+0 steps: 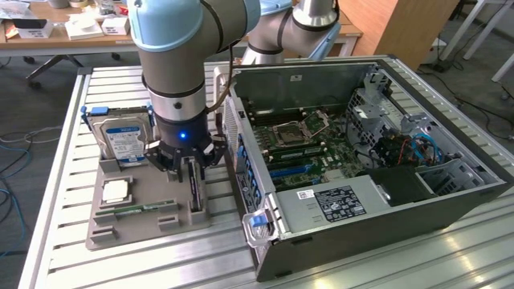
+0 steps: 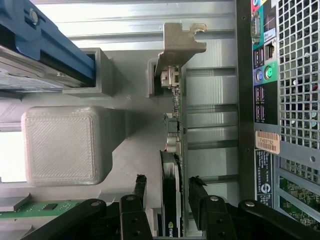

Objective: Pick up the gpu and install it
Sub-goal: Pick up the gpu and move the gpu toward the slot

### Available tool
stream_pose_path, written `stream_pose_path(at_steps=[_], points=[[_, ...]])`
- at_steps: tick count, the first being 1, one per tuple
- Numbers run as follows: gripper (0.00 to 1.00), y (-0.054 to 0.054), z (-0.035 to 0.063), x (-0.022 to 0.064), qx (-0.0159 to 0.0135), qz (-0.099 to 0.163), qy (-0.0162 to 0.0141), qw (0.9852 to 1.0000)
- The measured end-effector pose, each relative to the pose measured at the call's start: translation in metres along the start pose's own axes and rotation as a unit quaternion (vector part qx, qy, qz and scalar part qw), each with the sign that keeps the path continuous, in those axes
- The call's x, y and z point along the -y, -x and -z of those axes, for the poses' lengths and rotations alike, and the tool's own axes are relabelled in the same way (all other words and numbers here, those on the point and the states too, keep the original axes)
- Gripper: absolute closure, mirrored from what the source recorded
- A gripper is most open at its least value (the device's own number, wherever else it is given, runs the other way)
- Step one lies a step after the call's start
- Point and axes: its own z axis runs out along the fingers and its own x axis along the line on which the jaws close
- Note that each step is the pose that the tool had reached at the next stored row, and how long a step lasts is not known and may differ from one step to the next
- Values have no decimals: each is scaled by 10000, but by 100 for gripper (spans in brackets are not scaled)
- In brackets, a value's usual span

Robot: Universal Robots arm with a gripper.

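Observation:
The gpu point(image 1: 195, 188) is a thin dark card standing on edge in a slot of the grey holder tray point(image 1: 144, 232), near the tray's side closest to the computer case. In the wrist view the gpu point(image 2: 173, 125) runs lengthwise, with its grey metal end bracket point(image 2: 179, 41) at the far end. My gripper point(image 1: 188, 167) is lowered over the card and is open. Its black fingertips point(image 2: 140, 186) straddle the gpu, one on each side, with small gaps showing. The gripper point(image 2: 169, 187) holds nothing.
The open computer case point(image 1: 449, 198) lies to the exterior view's right of the tray, with its motherboard point(image 1: 305, 150) exposed. Its rear port panel point(image 2: 265, 100) runs close beside the gpu. On the tray are a silver hard drive point(image 1: 120, 141), a green memory stick point(image 1: 138, 209) and a square chip point(image 1: 117, 191).

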Motion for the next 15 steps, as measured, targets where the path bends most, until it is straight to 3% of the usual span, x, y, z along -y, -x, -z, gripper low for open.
stream_pose_path(at_steps=[15], points=[[54,24,-1,-1,0,0,0,10000]])
